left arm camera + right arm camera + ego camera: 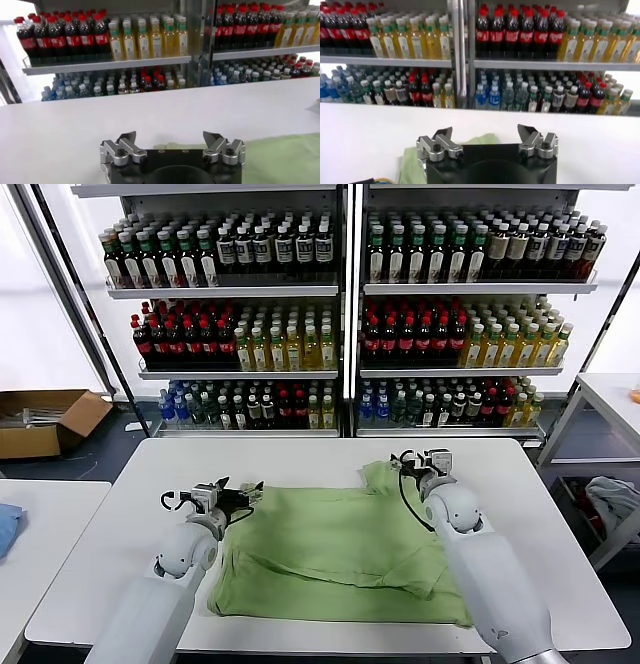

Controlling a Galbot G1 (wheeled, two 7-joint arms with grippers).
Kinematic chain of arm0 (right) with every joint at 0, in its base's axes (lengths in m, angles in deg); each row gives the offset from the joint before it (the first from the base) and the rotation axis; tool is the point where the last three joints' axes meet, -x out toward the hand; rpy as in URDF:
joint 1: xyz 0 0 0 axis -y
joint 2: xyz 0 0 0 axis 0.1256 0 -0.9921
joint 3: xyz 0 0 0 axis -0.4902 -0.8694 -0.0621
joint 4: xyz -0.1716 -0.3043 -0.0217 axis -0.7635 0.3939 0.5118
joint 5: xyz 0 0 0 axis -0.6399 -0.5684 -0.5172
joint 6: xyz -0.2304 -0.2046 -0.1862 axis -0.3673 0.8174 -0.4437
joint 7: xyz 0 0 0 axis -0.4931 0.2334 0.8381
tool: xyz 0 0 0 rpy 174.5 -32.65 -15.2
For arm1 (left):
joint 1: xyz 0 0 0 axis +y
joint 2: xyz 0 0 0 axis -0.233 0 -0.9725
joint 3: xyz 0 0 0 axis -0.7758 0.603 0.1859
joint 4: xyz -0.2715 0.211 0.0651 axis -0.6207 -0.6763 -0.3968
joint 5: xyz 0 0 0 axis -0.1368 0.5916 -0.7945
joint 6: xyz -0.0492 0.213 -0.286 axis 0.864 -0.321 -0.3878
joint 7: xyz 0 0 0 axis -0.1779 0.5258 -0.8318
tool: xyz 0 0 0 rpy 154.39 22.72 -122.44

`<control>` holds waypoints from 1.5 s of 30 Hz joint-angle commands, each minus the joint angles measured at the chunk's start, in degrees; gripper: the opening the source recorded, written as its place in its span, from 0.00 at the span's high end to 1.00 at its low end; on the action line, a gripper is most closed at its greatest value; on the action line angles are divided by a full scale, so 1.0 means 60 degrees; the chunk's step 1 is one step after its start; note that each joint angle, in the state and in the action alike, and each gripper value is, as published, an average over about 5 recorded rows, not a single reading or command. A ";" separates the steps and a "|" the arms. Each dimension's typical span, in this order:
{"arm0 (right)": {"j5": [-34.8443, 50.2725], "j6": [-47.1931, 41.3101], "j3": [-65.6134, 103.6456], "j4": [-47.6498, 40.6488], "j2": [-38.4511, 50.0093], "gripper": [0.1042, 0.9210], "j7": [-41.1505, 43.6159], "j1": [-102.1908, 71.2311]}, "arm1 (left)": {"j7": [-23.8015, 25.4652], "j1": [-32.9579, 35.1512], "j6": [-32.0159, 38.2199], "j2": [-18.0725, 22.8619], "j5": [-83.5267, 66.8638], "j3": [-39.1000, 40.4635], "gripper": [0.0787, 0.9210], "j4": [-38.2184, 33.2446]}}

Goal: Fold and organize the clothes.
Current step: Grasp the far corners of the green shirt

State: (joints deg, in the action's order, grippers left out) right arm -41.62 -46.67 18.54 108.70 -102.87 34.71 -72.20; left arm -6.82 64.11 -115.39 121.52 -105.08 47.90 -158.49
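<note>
The clothes are one light green shirt [340, 549], spread flat on the white table [120, 524] with its plain side up. My left gripper [243, 492] hovers open at the shirt's far left corner. In the left wrist view the left gripper [170, 140] holds nothing, and green cloth [285, 160] lies just beneath and beside it. My right gripper [413, 462] is open at the shirt's far right corner. Its wrist view shows the right gripper [485, 135] empty, with a tip of the green cloth [415, 162] below it.
Shelves of drink bottles [340, 324] stand behind the table. A cardboard box [40, 422] sits on the floor at left. A blue cloth [8, 526] lies on the neighbouring left table. A grey-blue fabric heap [612, 499] rests under a side table at right.
</note>
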 commanded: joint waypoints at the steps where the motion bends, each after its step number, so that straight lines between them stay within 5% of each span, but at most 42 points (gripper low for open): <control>1: -0.0254 0.0035 0.0026 -0.0794 -0.0339 0.12 -0.0001 0.0264 | 0.0049 -0.0243 -0.0031 0.0086 0.0049 0.0078 0.12 0.0512; 18: -0.0613 0.0208 0.0207 -0.1325 -0.0667 0.12 -0.0025 0.0241 | 0.0193 -0.0111 0.0164 0.0236 0.0223 0.0125 0.12 0.0935; 23: -0.0697 0.0243 0.0210 -0.1342 -0.0703 0.22 0.0017 0.0187 | 0.0233 -0.0052 0.0153 0.0242 0.0258 0.0170 0.14 0.0942; 45: -0.0871 0.0410 0.0372 0.0153 -0.0470 0.97 0.0072 -0.0487 | 0.0425 0.0319 0.0616 0.0450 0.0425 0.0117 0.87 0.0656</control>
State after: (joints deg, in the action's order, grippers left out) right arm -46.57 -44.58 20.36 105.58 -105.84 35.19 -74.59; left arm -4.23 65.89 -113.04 124.18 -102.65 48.64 -154.44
